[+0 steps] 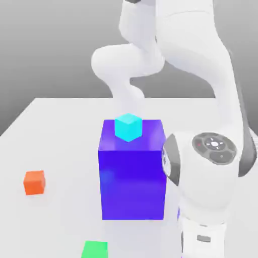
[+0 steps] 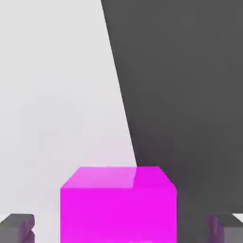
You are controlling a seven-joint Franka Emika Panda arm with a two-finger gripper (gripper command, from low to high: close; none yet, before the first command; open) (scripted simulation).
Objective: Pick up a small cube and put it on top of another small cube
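Pincer [image 2: 118, 228] part open, fingers [image 2: 19, 227] flanking magenta cube [image 2: 118, 204], contact unclear.

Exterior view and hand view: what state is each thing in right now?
Cyan cube: resting on top of the big blue block.
Orange cube: loose on the table.
Green cube: loose on the table.
Magenta cube: between the tool's fingers, gaps on both sides.

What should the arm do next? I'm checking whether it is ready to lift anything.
Probably close the pincer onto the magenta cube: the hand view shows that cube sitting between the two fingertips, with gaps on both sides, so it does not look gripped yet.
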